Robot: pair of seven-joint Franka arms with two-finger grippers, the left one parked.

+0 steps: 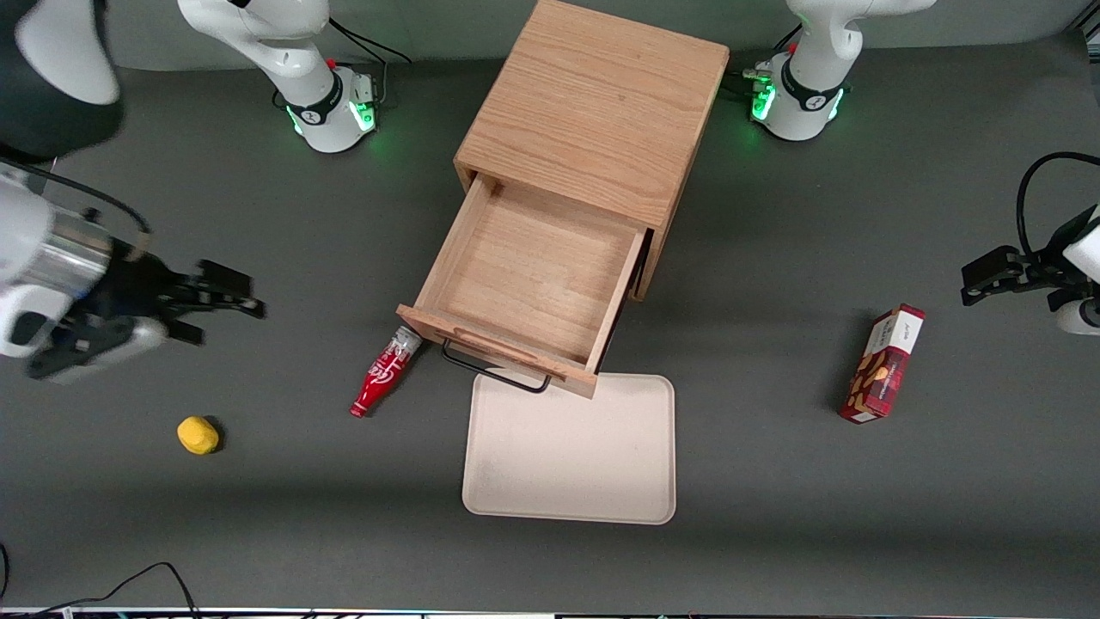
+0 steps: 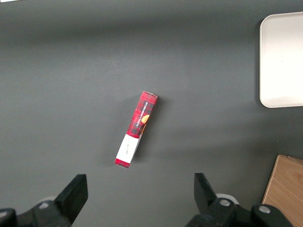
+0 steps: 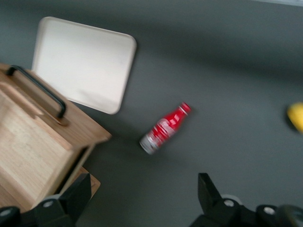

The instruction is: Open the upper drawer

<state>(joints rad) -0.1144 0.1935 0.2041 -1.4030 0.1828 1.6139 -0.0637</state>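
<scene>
Front view shows the upper drawer (image 1: 524, 284) pulled fully out of the oak cabinet (image 1: 593, 112), while the gripper (image 1: 225, 303) hangs open and empty toward the working arm's end.

No text can be read for certain. The red bottle (image 1: 383, 376) carries white script, too small to make out. The red box (image 1: 884, 364) has a white panel with faint marks, unreadable. The claw (image 1: 225, 303) bears no lettering.

Bare table between claw (image 1: 219, 301) and bottle (image 1: 385, 373)
</scene>
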